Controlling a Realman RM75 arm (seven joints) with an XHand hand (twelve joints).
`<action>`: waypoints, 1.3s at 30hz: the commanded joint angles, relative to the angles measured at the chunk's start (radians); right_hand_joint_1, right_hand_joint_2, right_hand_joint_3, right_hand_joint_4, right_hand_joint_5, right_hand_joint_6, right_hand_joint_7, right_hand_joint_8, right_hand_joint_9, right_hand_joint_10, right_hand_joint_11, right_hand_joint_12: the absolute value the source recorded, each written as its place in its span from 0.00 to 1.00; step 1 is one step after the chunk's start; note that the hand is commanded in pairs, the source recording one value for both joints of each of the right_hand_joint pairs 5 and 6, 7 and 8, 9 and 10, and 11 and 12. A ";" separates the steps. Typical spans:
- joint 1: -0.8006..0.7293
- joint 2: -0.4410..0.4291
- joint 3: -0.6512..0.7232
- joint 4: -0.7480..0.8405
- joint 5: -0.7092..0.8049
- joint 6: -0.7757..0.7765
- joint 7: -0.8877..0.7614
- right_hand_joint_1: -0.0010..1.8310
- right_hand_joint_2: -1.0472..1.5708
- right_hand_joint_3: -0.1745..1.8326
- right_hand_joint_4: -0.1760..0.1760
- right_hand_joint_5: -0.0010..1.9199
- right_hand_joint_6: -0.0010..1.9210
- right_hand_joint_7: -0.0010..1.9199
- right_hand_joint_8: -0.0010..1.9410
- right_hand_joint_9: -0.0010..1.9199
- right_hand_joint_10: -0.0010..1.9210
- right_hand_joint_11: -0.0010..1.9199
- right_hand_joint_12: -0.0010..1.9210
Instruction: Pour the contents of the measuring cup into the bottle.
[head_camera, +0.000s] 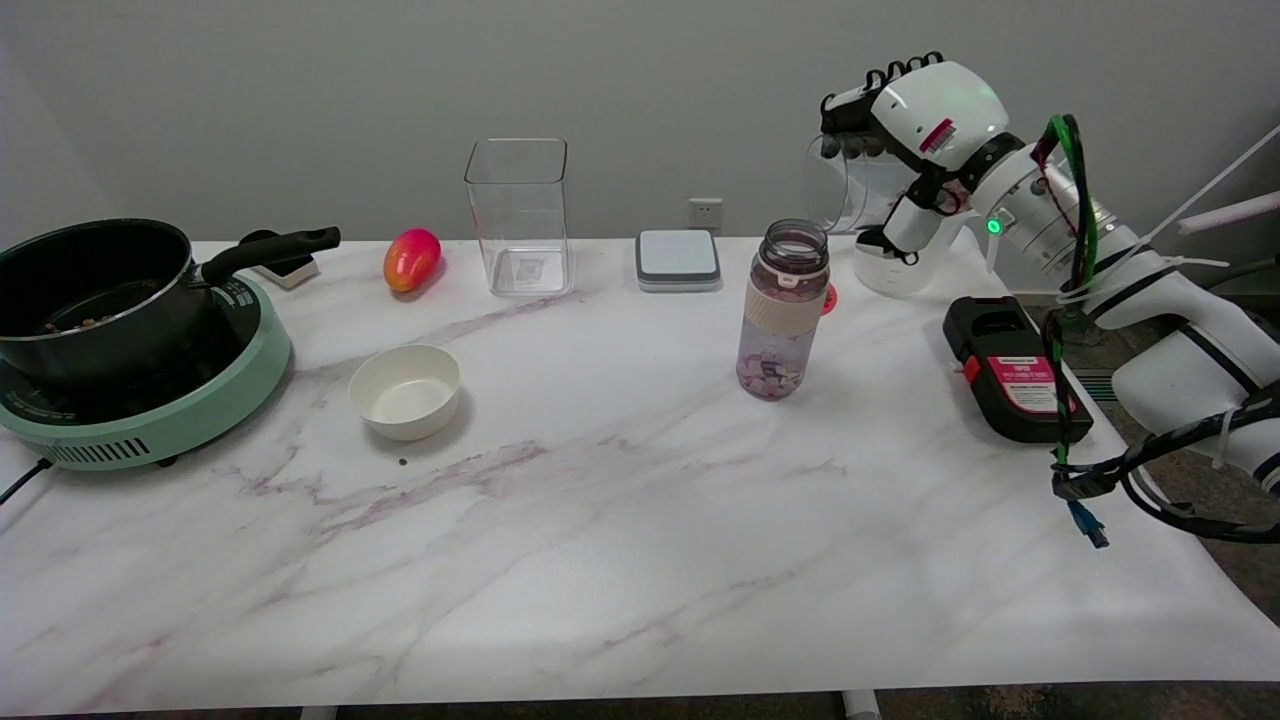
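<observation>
Fingers (880, 75) of the glossy right hand (915, 130) clamp a clear measuring cup (850, 190) beside the cylindrical bottle (785, 310).

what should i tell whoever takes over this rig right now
Right hand: holds the clear measuring cup up by its handle, right of the bottle.
Bottle: upright mid-table, open, small pinkish pieces at its bottom.
Done: the cup still seems to hold pinkish pieces, so the pour seems unfinished, though clear plastic makes this hard to confirm.
Left: pour the remaining pieces into the bottle, then probably set the cup down on the table.

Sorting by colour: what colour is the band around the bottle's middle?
Beige band on the bottle, head view.
</observation>
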 joint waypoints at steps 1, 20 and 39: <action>0.012 0.002 0.010 0.039 -0.144 -0.008 -0.006 0.81 0.50 0.79 0.50 0.58 0.58 0.73 0.73 0.72 0.72 0.59 0.59; 0.036 0.009 -0.002 0.040 -0.201 -0.051 -0.010 0.81 0.42 0.87 0.50 0.55 0.55 0.70 0.70 0.70 0.70 0.57 0.57; 0.063 0.009 -0.037 0.033 -0.259 -0.090 -0.003 0.81 0.39 0.89 0.50 0.55 0.55 0.70 0.69 0.69 0.69 0.57 0.57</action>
